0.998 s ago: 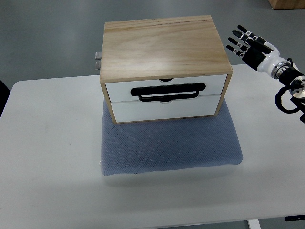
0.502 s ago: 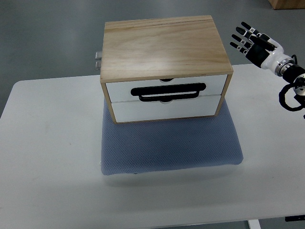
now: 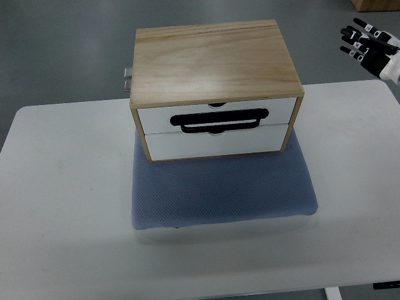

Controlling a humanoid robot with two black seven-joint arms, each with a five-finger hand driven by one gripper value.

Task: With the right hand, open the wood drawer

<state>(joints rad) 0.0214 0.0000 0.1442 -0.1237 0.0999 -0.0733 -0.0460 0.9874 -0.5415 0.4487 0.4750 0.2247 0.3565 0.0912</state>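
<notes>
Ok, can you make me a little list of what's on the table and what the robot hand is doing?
table: white table, seen from above
mat: blue-grey mat lying on the table
box: wooden drawer box standing on the back part of the mat
drawers: two white fronts, both shut
handle: black handle on the drawer fronts
right hand: right hand at the top right corner, fingers spread, holding nothing, well away from the box
left hand: not in view

White table (image 3: 62, 187), rounded corners, on grey floor (image 3: 62, 50). Blue-grey mesh mat (image 3: 222, 190) lies mid-table. Cardboard box corner (image 3: 375, 5) at top right.
</notes>
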